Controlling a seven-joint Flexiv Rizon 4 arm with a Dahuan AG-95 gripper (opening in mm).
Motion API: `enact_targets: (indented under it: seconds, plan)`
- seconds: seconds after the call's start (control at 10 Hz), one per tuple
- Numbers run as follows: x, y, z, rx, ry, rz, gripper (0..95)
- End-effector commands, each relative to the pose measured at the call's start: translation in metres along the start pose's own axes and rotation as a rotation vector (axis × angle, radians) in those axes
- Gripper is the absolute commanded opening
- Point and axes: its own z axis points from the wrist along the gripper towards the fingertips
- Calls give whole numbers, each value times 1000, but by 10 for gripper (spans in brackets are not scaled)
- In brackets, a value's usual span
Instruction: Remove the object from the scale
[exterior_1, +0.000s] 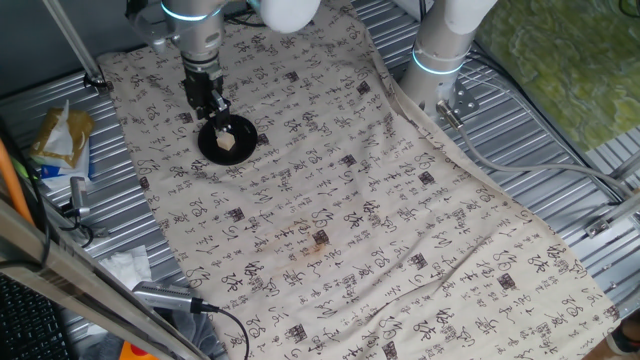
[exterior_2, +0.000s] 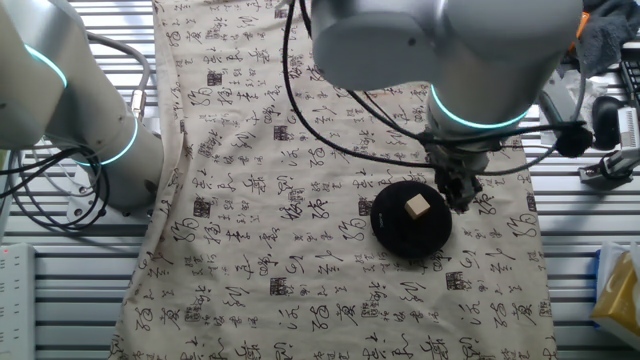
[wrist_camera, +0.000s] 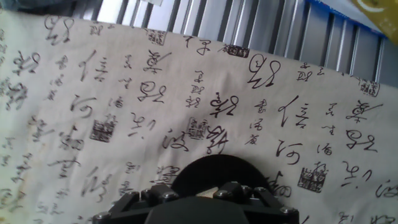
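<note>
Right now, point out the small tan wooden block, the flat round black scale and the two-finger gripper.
Small tan wooden block (exterior_2: 418, 206): the other fixed view, its top face.
Flat round black scale (exterior_2: 395, 232): the other fixed view, bare surface beside the block.
Two-finger gripper (exterior_1: 218, 108): one fixed view, between its fingertips.

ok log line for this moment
gripper at disc edge | block on disc, not gripped | cloth under disc
</note>
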Motion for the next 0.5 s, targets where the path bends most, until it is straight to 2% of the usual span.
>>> enact_targets:
  seconds: [0.1,0.5]
  plan:
    - [0,-1,4,-1,-3,0,570]
    - [2,-1,12,1,-2,-13,570]
